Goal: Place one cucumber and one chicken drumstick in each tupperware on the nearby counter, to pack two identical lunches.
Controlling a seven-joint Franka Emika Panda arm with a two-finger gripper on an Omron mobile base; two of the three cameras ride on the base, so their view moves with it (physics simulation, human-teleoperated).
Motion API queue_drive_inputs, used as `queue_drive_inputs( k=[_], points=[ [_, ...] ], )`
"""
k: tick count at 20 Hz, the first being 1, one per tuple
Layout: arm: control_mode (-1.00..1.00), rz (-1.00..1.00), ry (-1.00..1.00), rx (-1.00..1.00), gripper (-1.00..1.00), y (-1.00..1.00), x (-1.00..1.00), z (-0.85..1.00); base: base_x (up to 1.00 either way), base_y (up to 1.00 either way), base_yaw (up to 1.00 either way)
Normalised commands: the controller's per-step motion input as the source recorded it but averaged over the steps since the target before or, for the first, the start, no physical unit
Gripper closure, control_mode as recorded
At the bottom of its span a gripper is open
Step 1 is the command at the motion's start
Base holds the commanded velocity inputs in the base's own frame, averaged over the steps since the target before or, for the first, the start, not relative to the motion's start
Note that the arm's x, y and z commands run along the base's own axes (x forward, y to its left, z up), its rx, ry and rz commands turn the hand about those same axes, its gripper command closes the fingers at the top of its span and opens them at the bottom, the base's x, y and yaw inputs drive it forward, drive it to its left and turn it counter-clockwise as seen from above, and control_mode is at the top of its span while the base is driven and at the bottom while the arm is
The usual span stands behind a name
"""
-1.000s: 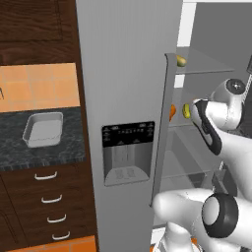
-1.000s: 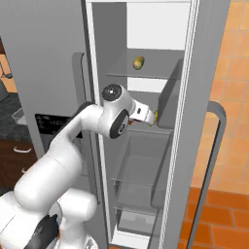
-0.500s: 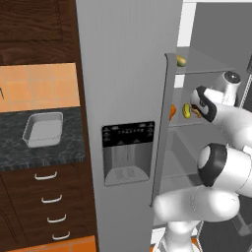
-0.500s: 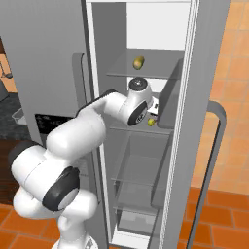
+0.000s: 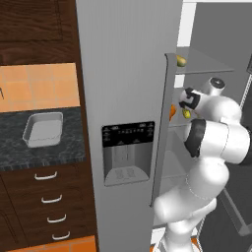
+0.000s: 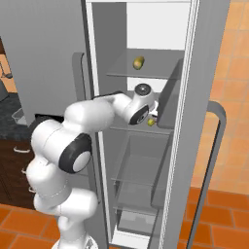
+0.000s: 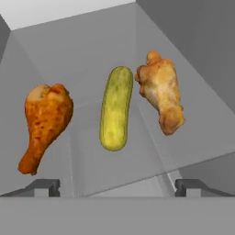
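In the hand view a yellow-green cucumber (image 7: 116, 109) lies on a glass fridge shelf between an orange-brown chicken drumstick and a paler piece of chicken. My gripper (image 7: 117, 189) is open just short of them, its fingertips (image 7: 46, 187) wide apart with nothing between. In the left base view the hand (image 5: 187, 100) reaches into the fridge beside the cucumber (image 5: 187, 114) and an orange drumstick (image 5: 172, 112). Another cucumber (image 6: 138, 62) rests on the shelf above. One tupperware (image 5: 44, 129) sits on the speckled counter (image 5: 19, 147) to the left, with nothing in it.
The closed grey fridge door (image 5: 123, 98) with its dispenser stands between the counter and the open compartment. The open right door (image 6: 204, 107) flanks the arm. Glass shelves and a drawer (image 6: 138, 194) lie below the hand. Brown drawers (image 5: 49, 197) are under the counter.
The arm has shifted its elbow, keeping the hand at the middle shelf. The jaws have stayed open and the food has not moved.
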Motion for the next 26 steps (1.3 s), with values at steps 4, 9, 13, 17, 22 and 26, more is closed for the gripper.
queue_drive_inputs(
  k=[4, 9, 13, 17, 22, 26],
  points=[
    [-1.0, 0.0, 0.0, 0.0, -1.0, -0.03, 0.6, -0.34, 0.0, 0.0, 0.0],
    [-1.0, 0.0, 0.0, 0.0, -1.0, -0.17, 0.47, -0.32, 0.0, 0.0, 0.0],
    [-1.0, 0.0, 0.01, 0.0, -1.0, -0.14, 0.35, -0.38, 0.0, 0.0, 0.0],
    [-1.0, 0.0, 0.02, 0.0, 1.0, 0.0, 0.47, -0.52, 0.0, 0.0, 0.0],
    [-1.0, 0.0, 0.01, 0.01, 1.0, -0.02, 0.14, -0.12, 0.0, 0.0, 0.0],
    [-1.0, 0.0, -0.01, 0.0, 1.0, 0.1, -0.77, 0.04, 0.0, 0.0, 0.0]
  ],
)
